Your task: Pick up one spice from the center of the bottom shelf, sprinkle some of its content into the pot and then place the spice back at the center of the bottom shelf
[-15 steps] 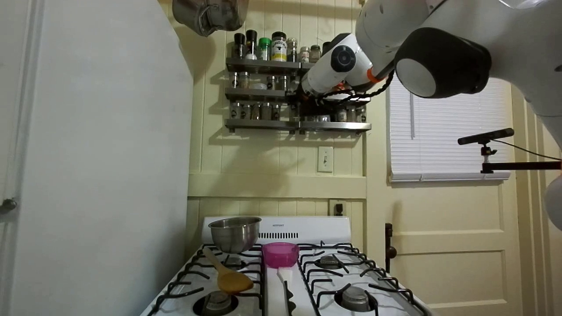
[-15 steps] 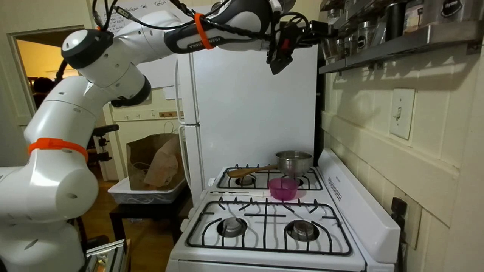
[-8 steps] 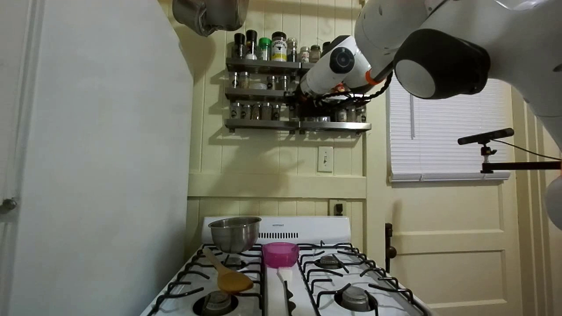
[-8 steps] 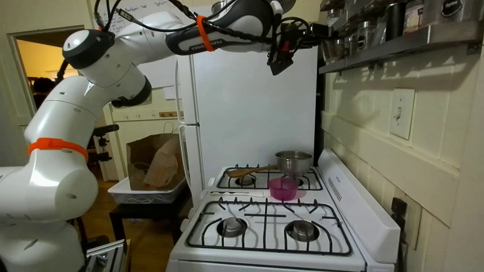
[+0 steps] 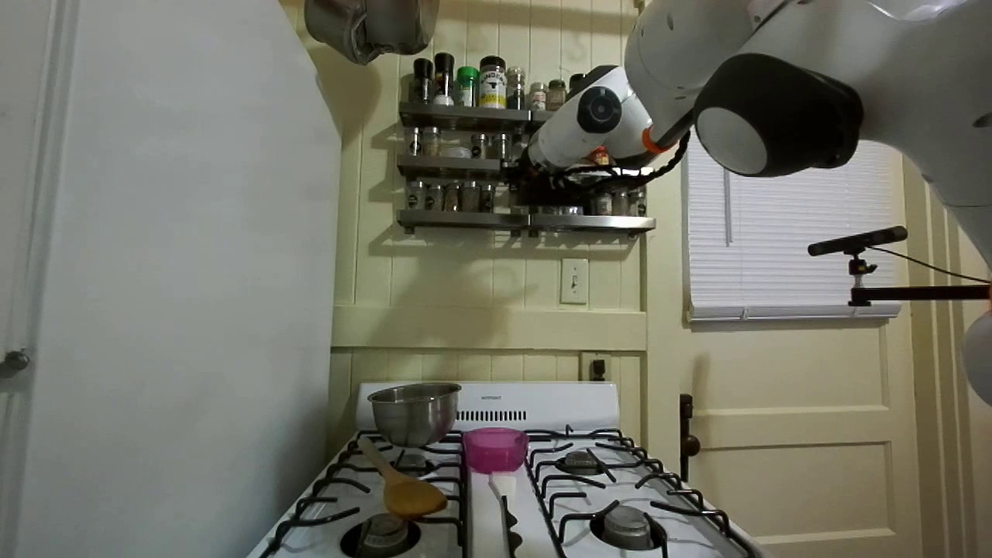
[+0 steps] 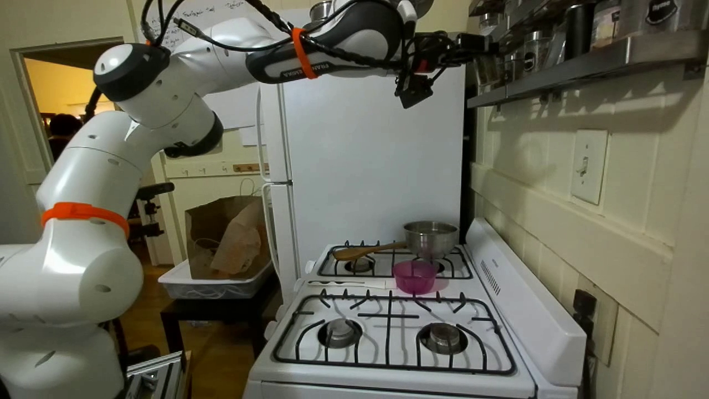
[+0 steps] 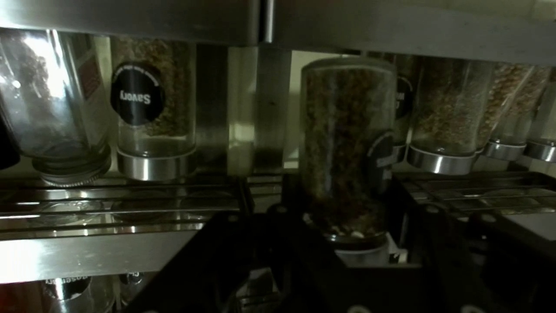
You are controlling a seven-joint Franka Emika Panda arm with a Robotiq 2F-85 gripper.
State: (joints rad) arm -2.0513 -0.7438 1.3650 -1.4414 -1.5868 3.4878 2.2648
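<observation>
The wrist view stands upside down. My gripper (image 7: pixel 343 195) is shut on a clear spice jar (image 7: pixel 343 130) with brown-green contents and a silver lid, one finger on each side near the lid. The jar stands in front of the row, its base close to the rim of the bottom shelf (image 7: pixel 130 17). In both exterior views the gripper (image 6: pixel 481 45) (image 5: pixel 527 177) is at the middle of the bottom shelf (image 5: pixel 465 219); the held jar (image 6: pixel 487 69) looks slightly tilted. The silver pot (image 5: pixel 415 416) stands at the back of the stove, also seen in an exterior view (image 6: pixel 431 239).
A Savory jar (image 7: pixel 152 91) and other jars (image 7: pixel 447 108) flank the held jar. The middle shelf (image 7: pixel 87 252) lies close to the gripper. A pink cup (image 5: pixel 496 451) and wooden spoon (image 5: pixel 411 496) are on the stove. The white fridge (image 6: pixel 376 166) stands beside it.
My gripper has shifted slightly toward the shelf and its wrist has turned a little. The jar at the fingers has moved slightly with it. Pot, cup and spoon are unchanged.
</observation>
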